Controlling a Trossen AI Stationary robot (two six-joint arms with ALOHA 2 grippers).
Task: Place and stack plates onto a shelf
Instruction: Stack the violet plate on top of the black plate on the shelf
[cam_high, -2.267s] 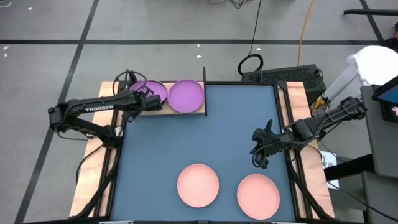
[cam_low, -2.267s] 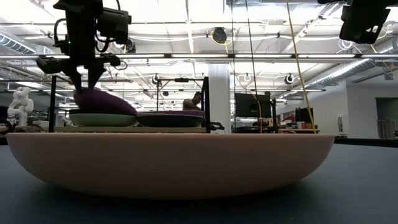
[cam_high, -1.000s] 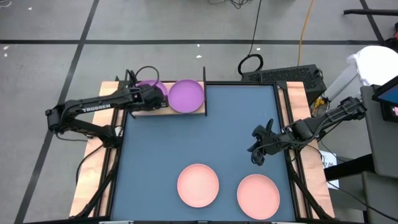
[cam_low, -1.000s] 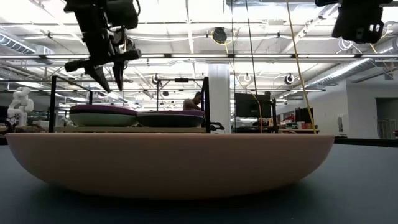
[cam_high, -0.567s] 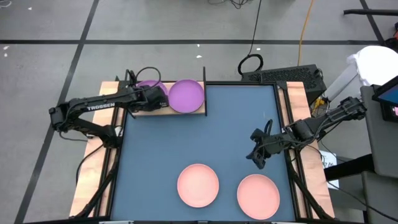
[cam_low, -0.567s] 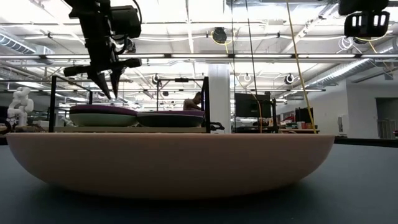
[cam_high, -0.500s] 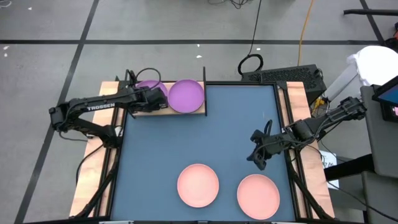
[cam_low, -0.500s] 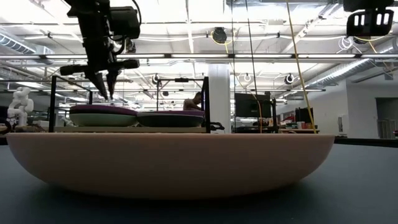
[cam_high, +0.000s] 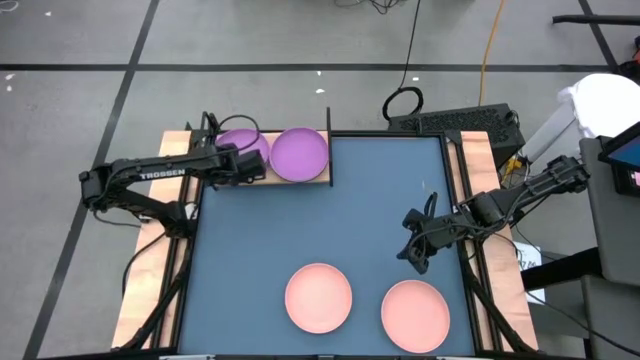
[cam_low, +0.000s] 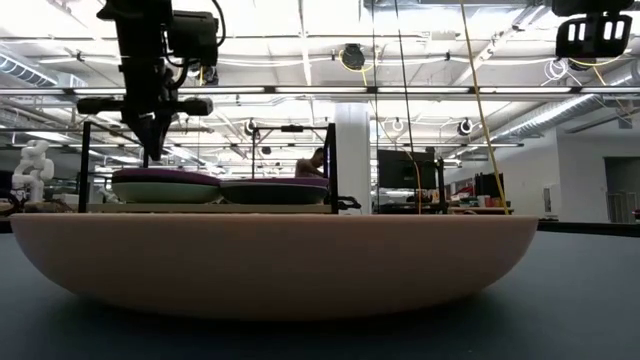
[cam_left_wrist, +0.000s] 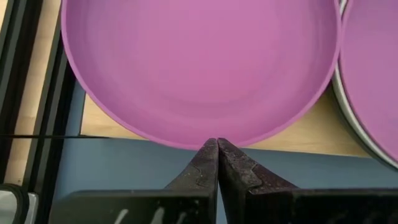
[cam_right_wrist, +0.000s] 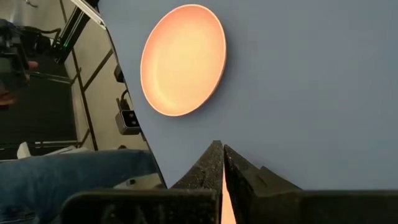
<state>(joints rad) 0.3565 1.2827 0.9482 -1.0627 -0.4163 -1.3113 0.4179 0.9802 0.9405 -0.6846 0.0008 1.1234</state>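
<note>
Two purple plates (cam_high: 240, 146) (cam_high: 299, 153) lie side by side on the light-wood shelf (cam_high: 272, 181) at the table's far left. In the low view the left one (cam_low: 165, 177) tops a pale plate (cam_low: 165, 192). In the left wrist view a whitish rim (cam_left_wrist: 341, 93) shows under the right purple plate (cam_left_wrist: 373, 68). My left gripper (cam_low: 152, 152) hangs shut just above the near rim of the left purple plate (cam_left_wrist: 199, 62), pointing steeply down. Two salmon plates (cam_high: 318, 297) (cam_high: 415, 315) rest flat on the mat. My right gripper (cam_high: 415, 255) hovers shut above the mat, beyond them.
A blue-grey mat (cam_high: 340, 210) covers most of the table. Black upright posts (cam_high: 329, 150) stand at the shelf's ends. A person's leg in jeans (cam_right_wrist: 62, 171) shows beside the table in the right wrist view. Cables and a keyboard (cam_high: 450, 120) lie beyond the far edge.
My left gripper has shut its fingers on nothing, tipped to point more steeply down and sunk a little toward the left purple plate's near rim. My right gripper has turned at the wrist while staying where it was. The left purple plate, tilted in my left gripper before, now lies flat on the pale plate.
</note>
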